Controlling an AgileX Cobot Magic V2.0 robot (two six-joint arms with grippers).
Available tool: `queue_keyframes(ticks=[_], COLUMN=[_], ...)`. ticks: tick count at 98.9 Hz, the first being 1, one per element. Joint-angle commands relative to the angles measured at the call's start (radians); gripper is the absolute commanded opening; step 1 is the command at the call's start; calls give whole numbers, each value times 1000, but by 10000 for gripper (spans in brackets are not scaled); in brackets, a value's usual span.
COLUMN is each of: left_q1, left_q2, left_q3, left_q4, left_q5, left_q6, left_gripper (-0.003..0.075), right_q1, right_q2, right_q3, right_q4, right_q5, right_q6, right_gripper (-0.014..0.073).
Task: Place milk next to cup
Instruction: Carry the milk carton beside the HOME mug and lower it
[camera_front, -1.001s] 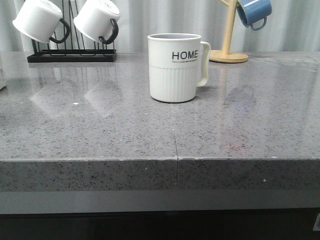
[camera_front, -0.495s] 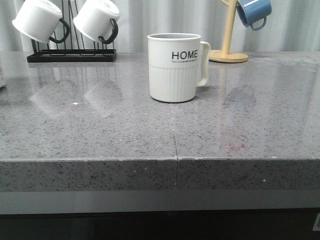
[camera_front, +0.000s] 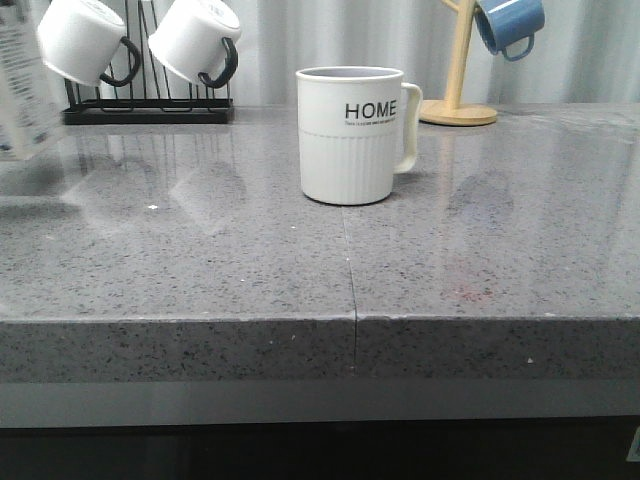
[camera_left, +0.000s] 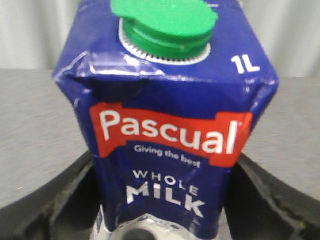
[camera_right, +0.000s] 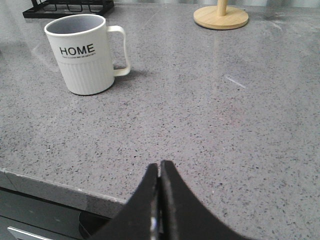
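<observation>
Speckled grey stone tabletop (camera_front: 200, 260) carries the ribbed cream "HOME" mug (camera_front: 352, 135) mid-rear, while left fingers (camera_left: 45, 210) clamp the tall blue-topped milk carton (camera_left: 167, 120) at the upper left edge—probably heavy, stiff, slick; right fingers (camera_right: 159, 195) together.

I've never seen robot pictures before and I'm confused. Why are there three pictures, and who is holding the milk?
All three pictures show one moment, taken by three cameras on a robot with two arms. The front camera looks over a grey counter. On it stands a cream cup that says HOME. Behind it are two white mugs on a black rack and a blue mug on a wooden stand.

The other two cameras sit on the robot's wrists. The left one shows the milk, a blue carton with a green cap, held in the left gripper, dark on both sides of it. In the front view the carton peeks in at the far left. The right gripper is closed and empty.
</observation>
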Motion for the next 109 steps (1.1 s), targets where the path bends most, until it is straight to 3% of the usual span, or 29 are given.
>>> queue_keyframes(ticks=[1, 50, 81, 90, 100, 109], left_q1=[-76, -357, -399, -399, -399, -401], left_q2=[-26, 211, 251, 251, 251, 244], left_q3=[-63, -216, -227, -227, -227, -227], left_q4=[-3, -61, -67, -63, -63, -63], left_q5=[-67, -119, -132, -130, -130, -104], left_q6=[1, 1, 1, 1, 1, 1], left_gripper=[296, 295, 303, 407, 601, 677], right_q1=[-1, -1, -1, -1, -1, -1], right_q2=[11, 11, 11, 11, 11, 11], right_q3=[-28, -28, -28, -28, -28, -28], right_q4=[-8, -8, -8, -8, -8, -8], right_q5=[-84, -89, -91, -91, -91, -91], right_q6=[0, 0, 0, 0, 0, 0], right_gripper=[-60, -60, -60, -60, -60, -60])
